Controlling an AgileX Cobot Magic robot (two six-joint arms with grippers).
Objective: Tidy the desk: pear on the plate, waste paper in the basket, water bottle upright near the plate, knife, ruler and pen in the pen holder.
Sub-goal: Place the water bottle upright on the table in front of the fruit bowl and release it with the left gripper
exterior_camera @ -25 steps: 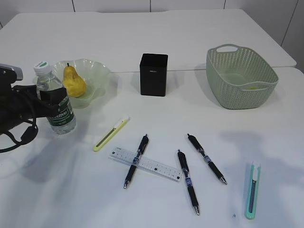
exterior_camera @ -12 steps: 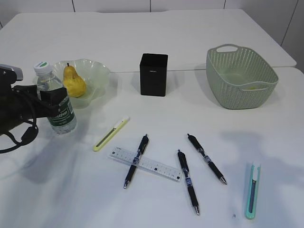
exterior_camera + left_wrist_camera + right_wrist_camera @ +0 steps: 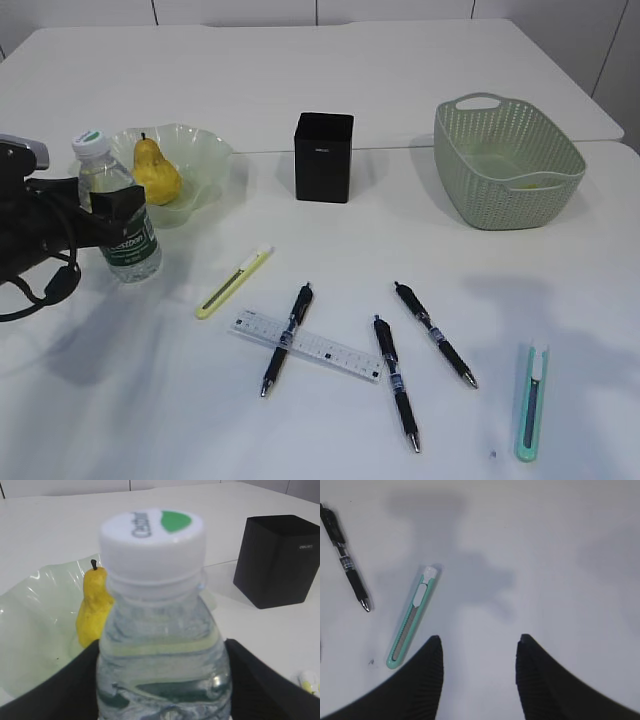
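Water bottle (image 3: pixel 118 215) upright beside plate (image 3: pixel 205 160), left of frame.
We keep the left tool (image 3: pixel 105 215) in place; its jaws look loosening, grip unclear; right tool (image 3: pixel 479 650) open.

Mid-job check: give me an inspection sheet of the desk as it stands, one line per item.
Surface: white table, no spills seen.
Job's things: yellow pear on pale green glass plate; clear water bottle upright beside plate; three black pens, one lying across clear ruler; yellow utility knife; teal utility knife; black square pen holder, contents not visible; green woven basket, a bit of something yellow visible inside.
Clutter: no waste paper seen.
Grippers: left gripper around bottle, contact unclear; right gripper open above bare table.
Cables: black cable on left arm.
Surroundings: nothing seen.
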